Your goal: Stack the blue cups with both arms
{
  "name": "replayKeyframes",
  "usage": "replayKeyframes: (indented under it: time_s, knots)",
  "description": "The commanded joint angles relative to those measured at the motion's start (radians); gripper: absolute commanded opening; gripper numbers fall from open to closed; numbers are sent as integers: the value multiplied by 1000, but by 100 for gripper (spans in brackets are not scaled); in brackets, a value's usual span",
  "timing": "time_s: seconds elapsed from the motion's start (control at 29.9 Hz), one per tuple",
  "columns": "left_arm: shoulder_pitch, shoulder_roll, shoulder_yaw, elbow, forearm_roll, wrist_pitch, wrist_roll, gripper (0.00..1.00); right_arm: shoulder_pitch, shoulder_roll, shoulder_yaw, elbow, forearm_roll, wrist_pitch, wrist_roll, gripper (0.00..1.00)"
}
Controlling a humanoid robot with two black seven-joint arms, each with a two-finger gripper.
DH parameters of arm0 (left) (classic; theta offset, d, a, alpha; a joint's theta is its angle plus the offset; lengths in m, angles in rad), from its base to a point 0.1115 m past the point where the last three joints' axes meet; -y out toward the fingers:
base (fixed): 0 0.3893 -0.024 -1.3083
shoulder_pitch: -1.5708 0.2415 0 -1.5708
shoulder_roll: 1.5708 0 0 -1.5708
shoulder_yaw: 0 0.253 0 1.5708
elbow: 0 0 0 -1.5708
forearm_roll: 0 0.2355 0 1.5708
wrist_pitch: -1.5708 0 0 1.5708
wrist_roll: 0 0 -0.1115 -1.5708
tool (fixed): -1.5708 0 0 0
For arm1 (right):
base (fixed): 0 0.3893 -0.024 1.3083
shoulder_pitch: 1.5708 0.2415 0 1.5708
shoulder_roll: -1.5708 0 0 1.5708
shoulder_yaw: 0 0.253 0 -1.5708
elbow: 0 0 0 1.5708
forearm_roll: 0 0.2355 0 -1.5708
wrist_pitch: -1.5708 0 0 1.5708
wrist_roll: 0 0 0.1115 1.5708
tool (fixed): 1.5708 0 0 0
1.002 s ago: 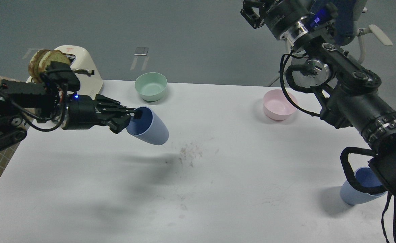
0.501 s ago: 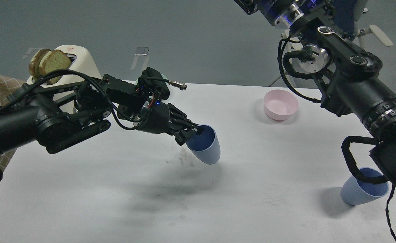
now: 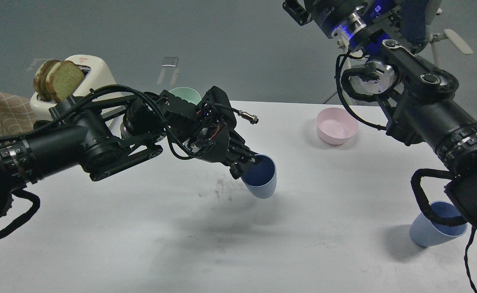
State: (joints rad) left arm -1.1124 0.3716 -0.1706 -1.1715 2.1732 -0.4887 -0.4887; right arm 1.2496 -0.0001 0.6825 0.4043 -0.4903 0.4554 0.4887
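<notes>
Head view: white surface (image 3: 100, 244) seen from above and in front, both black arms in frame
Left arm: reaches in from the left edge across the middle of the surface
Left hand (image 3: 247, 162): closed on the rim of the held blue cup (image 3: 261, 179), one finger inside the mouth, the other outside
Held blue cup: lifted clear of the surface, tilted, dark blue mouth facing up and toward the camera, narrow base pointing down, shadow below it
Second blue cup (image 3: 429, 232): stands near the right front part of the surface, leaning a little, partly covered by the right arm's cable loop, well apart from the held one
Right arm: rises from the lower right corner toward the top edge
Right hand (image 3: 295, 10): at the top edge, mostly cut off, cannot tell whether open or closed
Pink bowl (image 3: 338, 126): upright at the back right, near the right arm
Mint-green bowl (image 3: 185, 93): at the back, mostly hidden behind the left arm
Toaster (image 3: 94, 77): cream, at the back left, toast slices (image 3: 59, 81) standing up out of it
Scuff marks (image 3: 224, 189): dark smudge just left of the held cup
</notes>
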Motion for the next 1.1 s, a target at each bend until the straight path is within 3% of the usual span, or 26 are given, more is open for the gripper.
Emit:
replayKeyframes:
  time_s: [0.0,0.33,0.4,0.5,0.57,0.63,0.7,0.87,0.97,1.07]
  knots:
    - [-6,-3,20,4,8,0,0,0,-6,0,0,1,1,0,0,100]
    - [-6,-3,56,4,0,0,0,0,-27,0,2,2,1,0,0,100]
    - [-3,-3,56,4,-1,0,0,13,-28,0,2,2,1,0,0,100]
    - [0,-3,56,6,-3,0,0,16,-30,0,2,2,1,0,0,100]
    - [-1,-3,52,6,-6,0,0,23,-30,0,2,2,1,0,0,100]
    - [-4,-3,46,4,-36,0,0,53,-32,0,2,2,1,2,0,100]
    - [-15,4,40,4,-82,0,0,76,-32,0,3,4,1,2,0,100]
    - [-110,65,-7,3,-271,0,0,90,-36,-54,0,19,1,9,0,100]
    - [-141,127,-69,6,-438,0,0,92,-55,-122,-5,70,-1,12,0,100]
    - [-138,211,-148,44,-638,0,0,96,-88,-260,-88,186,-2,12,0,100]
